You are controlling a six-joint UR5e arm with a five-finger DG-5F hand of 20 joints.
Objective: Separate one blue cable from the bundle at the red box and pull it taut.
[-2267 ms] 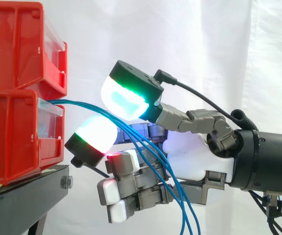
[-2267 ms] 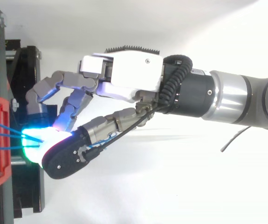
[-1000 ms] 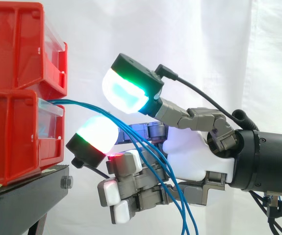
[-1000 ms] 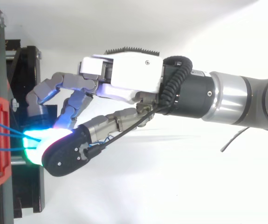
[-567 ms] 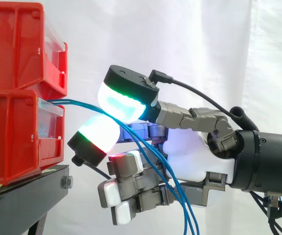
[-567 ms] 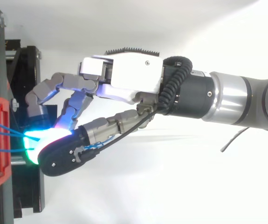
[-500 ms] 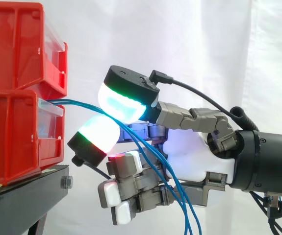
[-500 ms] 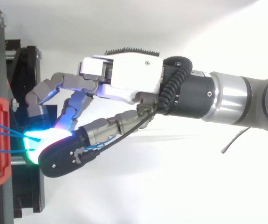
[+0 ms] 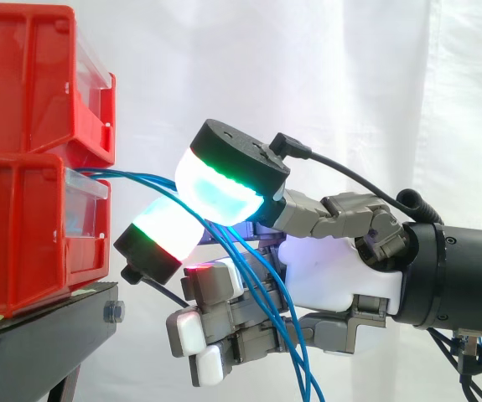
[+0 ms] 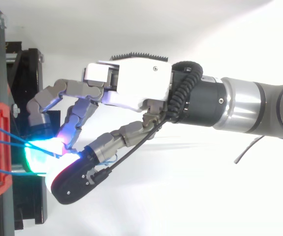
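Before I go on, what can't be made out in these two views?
- Whether the hand holds one of the blue cables or several: side view, the hand covers them; top view, its glow washes them out.
- Cables' lower ends: cut by side view's bottom edge.
- Their anchoring inside the red bin: side view, behind its wall.

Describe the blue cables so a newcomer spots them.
Start at the stacked red plastic bins, left in the side view. From the lower bin's clear front, thin blue cables run right and droop across the robot hand: the only blue strands.
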